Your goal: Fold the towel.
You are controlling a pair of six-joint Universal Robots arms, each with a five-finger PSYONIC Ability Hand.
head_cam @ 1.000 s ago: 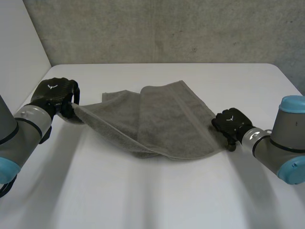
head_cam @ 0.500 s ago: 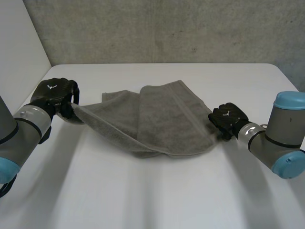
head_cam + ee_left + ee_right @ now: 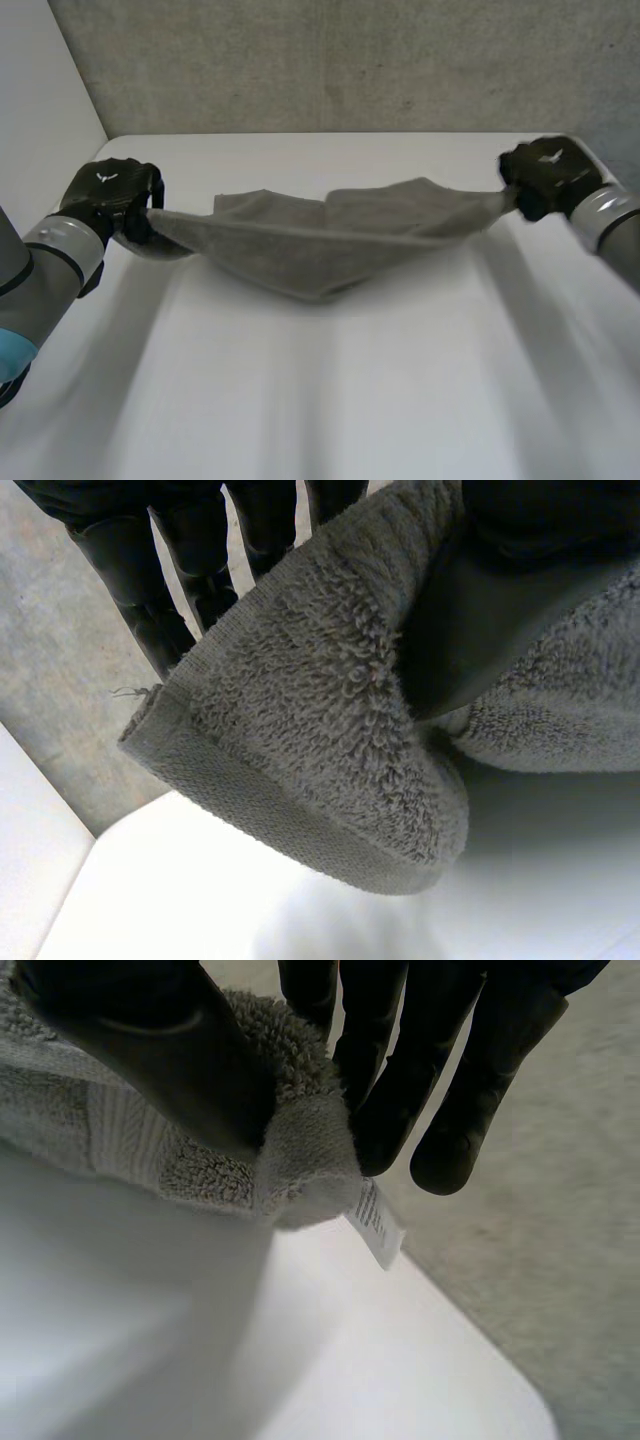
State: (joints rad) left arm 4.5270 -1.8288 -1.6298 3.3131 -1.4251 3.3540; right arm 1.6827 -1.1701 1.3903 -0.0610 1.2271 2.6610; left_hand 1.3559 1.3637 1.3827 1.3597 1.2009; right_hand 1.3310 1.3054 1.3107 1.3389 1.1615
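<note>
A grey towel [image 3: 320,240] hangs stretched between my two hands above the white table [image 3: 330,400], sagging in the middle where its lowest fold touches or nearly touches the tabletop. My left hand [image 3: 110,195] is shut on the towel's left end; in the left wrist view the thumb and fingers [image 3: 150,570] pinch a hemmed corner of the towel [image 3: 320,730]. My right hand [image 3: 545,175] is shut on the right end, raised at the far right. In the right wrist view its thumb and fingers [image 3: 390,1070] pinch a corner of the towel [image 3: 300,1160] with a white label [image 3: 378,1222].
A grey concrete wall [image 3: 350,60] runs behind the table's far edge, and a white side panel [image 3: 40,100] stands at the left. The table's right rim [image 3: 610,165] lies just beside my right hand.
My right hand closed on the towel's right corner and lifted it up and back to the far right, pulling the towel off the table into a taut hanging span. The left hand stayed put.
</note>
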